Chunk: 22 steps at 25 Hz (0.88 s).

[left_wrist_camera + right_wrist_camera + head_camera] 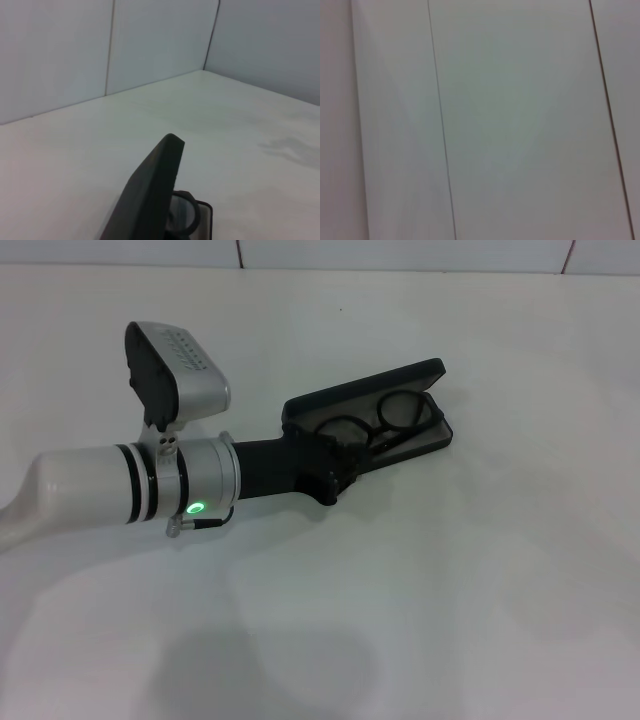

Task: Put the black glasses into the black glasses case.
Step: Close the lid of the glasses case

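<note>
White table point(450, 590) meets panelled wall point(150, 40); left claw point(335, 472) at open black glasses case point(400, 375) (grip unclear).

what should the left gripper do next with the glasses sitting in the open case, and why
Probably back the left gripper away from the black hard clamshell glasses case. The thin black wire-frame glasses already lie inside the open case, and the gripper sits at its near end, in the lid's way.
</note>
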Available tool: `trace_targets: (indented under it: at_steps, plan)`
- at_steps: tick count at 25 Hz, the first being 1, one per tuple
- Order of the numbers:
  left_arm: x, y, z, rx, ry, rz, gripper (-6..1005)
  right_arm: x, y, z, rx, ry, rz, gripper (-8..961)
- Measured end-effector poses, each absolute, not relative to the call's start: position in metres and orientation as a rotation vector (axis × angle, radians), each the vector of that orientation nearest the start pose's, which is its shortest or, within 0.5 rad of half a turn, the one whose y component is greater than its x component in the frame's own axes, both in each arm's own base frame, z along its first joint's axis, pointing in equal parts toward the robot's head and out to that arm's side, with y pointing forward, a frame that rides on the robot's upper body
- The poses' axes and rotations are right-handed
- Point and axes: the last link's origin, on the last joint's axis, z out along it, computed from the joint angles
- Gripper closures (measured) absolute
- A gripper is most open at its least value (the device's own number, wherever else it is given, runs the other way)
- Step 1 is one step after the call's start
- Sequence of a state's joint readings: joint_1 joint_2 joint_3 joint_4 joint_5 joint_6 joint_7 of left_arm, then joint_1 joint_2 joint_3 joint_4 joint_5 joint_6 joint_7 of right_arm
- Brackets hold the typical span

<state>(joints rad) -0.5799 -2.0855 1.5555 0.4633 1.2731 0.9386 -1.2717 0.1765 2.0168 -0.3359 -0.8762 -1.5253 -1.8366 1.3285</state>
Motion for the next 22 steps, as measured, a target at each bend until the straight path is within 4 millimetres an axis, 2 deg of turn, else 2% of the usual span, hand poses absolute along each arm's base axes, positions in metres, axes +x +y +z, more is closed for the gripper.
trace_targets:
  at_steps: [22]
  plan:
    - [-0.246,0.345,-0.103,-2.638,-0.653,-0.485,877,0.323,0.235,0.147,-2.071,0.395,1.101,800]
